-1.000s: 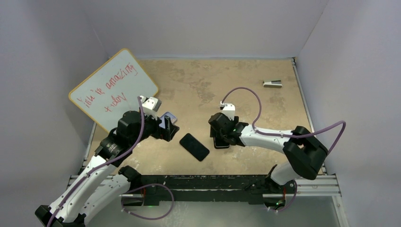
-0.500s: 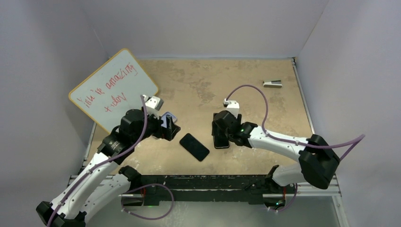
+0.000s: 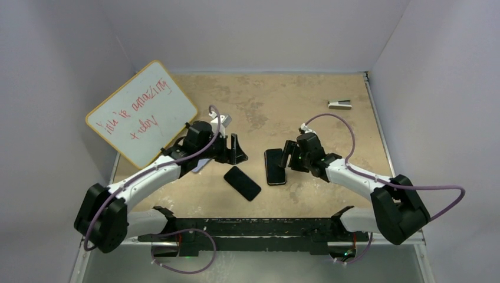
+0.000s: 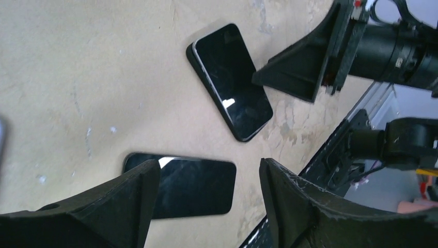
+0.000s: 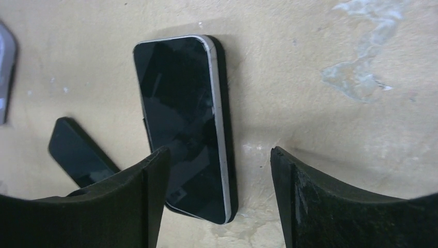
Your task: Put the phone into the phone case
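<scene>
1. Over on the far left, a whiteboard (image 3: pixel 141 109) with red handwriting is propped at the wall.
2. Next along is a pale lavender sliver lying on the surface (image 3: pixel 306 100), mostly hidden under the left arm.
3. Just past the sliver comes the left tool (image 3: pixel 237 152), fingers spread wide and gripping nothing. Its wrist view looks down through the gap at two dark slabs.
4. Centre stage is a slab (image 3: pixel 242 183), glossy black with an all-dark face. It lies flat and slanted on the surface, towards the near edge, apart from the sliver and outside both tools.
5. Right beside it, close but not touching, lies the phone on its black case (image 3: pixel 275 167), its long side running front to back. The right wrist view shows a silvery edge along one side.
6. At the phone's right side is the right tool (image 3: pixel 288 155), fingers parted, nothing clamped between them.
7. Far right, at the back, a small grey object (image 3: pixel 340 105) lies alone, well apart from everything else.
</scene>
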Controlling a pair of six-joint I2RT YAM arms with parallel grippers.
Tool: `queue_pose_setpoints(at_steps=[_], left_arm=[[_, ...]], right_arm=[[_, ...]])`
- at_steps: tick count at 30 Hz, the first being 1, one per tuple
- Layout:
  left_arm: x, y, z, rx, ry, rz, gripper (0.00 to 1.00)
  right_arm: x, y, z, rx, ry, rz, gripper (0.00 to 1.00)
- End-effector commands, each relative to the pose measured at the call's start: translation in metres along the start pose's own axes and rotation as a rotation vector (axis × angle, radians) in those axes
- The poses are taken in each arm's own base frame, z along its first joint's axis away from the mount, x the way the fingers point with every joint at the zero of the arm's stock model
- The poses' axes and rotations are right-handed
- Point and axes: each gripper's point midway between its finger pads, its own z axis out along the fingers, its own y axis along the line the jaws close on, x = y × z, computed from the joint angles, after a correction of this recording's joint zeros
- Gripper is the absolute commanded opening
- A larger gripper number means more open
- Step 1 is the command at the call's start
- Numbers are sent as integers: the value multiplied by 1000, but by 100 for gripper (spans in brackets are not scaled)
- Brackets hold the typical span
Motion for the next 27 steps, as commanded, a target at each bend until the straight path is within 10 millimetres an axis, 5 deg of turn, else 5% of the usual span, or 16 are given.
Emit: queue_pose_setpoints(at_steps=[1, 6, 12, 27], left_arm=[[-23, -15, 28, 101, -72, -48, 71], [-20, 0, 52, 78, -86, -102, 65], [7, 25, 75, 20, -37, -194, 64], [54, 19, 106, 135, 88, -259, 57]], right_arm=[[-2, 27, 3, -173, 4, 26, 74], [7, 34, 13, -233, 30, 51, 80], [9, 48, 16, -317, 51, 86, 84], [3, 78, 13, -475, 54, 259, 85]])
